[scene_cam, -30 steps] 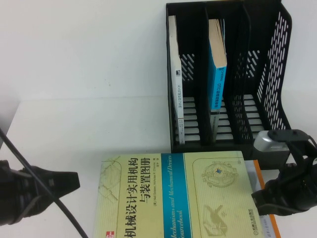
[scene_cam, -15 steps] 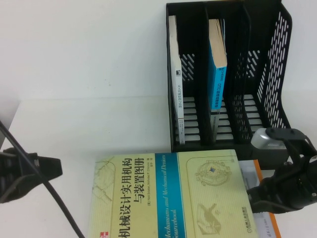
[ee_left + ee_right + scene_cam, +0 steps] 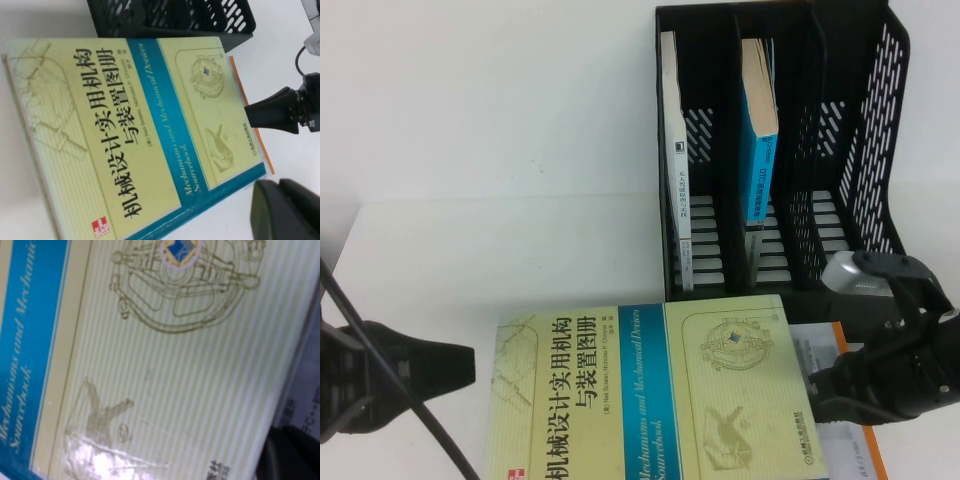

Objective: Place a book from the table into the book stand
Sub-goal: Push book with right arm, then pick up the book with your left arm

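Thick pale yellow-green book [image 3: 650,395] with blue band, flat on white table [image 3: 470,200], just before black book stand [image 3: 860,150]

The book [image 3: 650,395] is cut off by the lower frame edge and hides most of the orange-edged book [image 3: 845,400] beneath it. Both grippers' fingertips are unclear beside the book: left gripper [image 3: 460,368], right gripper [image 3: 820,392].

Your right wrist camera is filled almost edge to edge by the book [image 3: 165,365]; its pale yellow-green cover runs tilted across the view, with a blue band [image 3: 35,340] carrying white slanted lettering along one side; an olive line drawing of a ring-shaped mechanism with a small blue emblem [image 3: 177,249] sits near one end; a glossy glare patch shows near the other; beyond the book's edge you see a grey printed surface [image 3: 300,405] and a dark part of the right pincer [image 3: 292,455] in the corner.
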`<state>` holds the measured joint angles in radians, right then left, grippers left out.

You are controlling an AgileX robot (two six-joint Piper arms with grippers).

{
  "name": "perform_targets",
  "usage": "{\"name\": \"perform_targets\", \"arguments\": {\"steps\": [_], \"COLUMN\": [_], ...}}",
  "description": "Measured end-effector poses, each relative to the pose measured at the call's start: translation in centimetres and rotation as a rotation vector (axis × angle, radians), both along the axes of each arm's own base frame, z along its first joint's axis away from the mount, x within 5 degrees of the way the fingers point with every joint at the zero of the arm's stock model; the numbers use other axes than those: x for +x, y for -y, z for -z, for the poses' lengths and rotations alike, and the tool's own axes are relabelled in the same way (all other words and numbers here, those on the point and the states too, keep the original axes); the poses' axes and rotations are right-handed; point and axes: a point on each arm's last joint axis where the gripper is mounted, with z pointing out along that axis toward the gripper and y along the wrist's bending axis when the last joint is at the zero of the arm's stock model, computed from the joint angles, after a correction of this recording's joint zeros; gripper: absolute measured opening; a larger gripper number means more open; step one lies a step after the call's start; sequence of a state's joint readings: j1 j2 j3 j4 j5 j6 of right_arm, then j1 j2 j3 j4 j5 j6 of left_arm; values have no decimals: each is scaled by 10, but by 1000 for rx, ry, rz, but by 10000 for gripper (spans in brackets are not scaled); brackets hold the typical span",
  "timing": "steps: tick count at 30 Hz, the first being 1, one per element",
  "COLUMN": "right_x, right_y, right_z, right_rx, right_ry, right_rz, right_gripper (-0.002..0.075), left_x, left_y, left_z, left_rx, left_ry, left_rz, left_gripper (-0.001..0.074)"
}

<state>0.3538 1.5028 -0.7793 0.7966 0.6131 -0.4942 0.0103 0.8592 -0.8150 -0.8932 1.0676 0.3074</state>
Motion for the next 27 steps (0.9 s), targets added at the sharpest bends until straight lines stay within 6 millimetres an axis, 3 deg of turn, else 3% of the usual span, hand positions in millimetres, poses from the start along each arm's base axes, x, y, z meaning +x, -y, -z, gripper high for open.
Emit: {"name": "perform_targets", "arguments": {"steps": [9,16,22,27], "right_x": [-4,-1,-4,-9], "right_y": [-18,-18,-13,-6], "right_z": [8,11,4,-4], "right_rx": [-6,-27,-97,-150], "right_ry": [-7,-28,26,84], "right_rz": [-35,-19,-65,-120], "right_gripper": [-3,-3,-3,-3], "left_x": [0,5,19,41], "left_y": [0,-8,-29,-33], "left_z": [0,4,14,28], "left_rx": [24,125,352,429], "left_ry": [28,72,-11,-112], "left_rz": [23,-28,-169,-125], "left_gripper": [-4,11,141,306]}}
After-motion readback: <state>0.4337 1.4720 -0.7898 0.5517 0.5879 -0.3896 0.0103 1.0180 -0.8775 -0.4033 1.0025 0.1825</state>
